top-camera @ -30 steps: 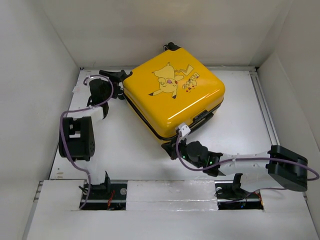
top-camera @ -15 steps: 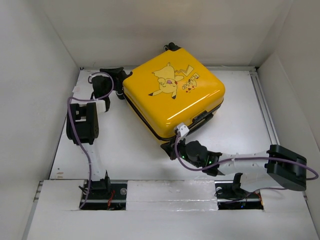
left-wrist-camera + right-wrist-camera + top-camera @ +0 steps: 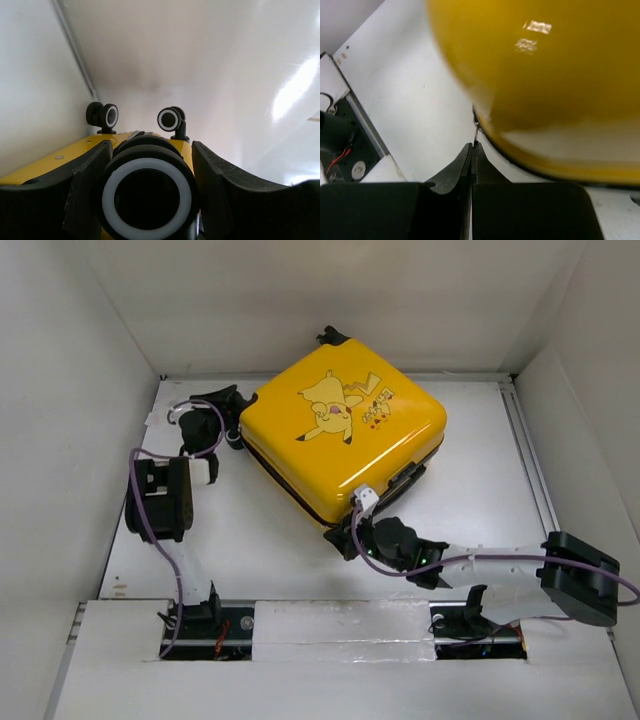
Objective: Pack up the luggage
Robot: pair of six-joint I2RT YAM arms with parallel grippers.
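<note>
The white bench (image 3: 480, 490) spreads beneath both pincers, walled in white on 3 sides. On it, ahead of both pincers, lies the yellow hard-shell luggage (image 3: 345, 440), flat on 1 side with its shell closed and the Pikachu print facing up, turned so that 1 corner points at each pincer. The left pincer (image 3: 233, 418) is at the case's left corner, well above the bench. Its jaws stand partly open with 1 black caster wheel (image 3: 146, 197), ringed in white, filling most of the gap between the 2 fingers (image 3: 212, 185). The wrist view does not show whether the pads press on the wheel. Beyond that pincer, over the yellow edge (image 3: 50, 165), 2 more wheels (image 3: 103, 116) (image 3: 171, 119) stand up against the white wall. The right pincer (image 3: 350, 535) is at the near corner of the case, low beside the dark zip seam, and its jaws are fully closed, finger against finger (image 3: 472, 147). The glossy yellow shell (image 3: 545, 75) bulges just above and ahead of its tips. A thin metal zip pull (image 3: 476, 132) sits right at those tips, against the seam. Whether it is pinched between them cannot be told.
</note>
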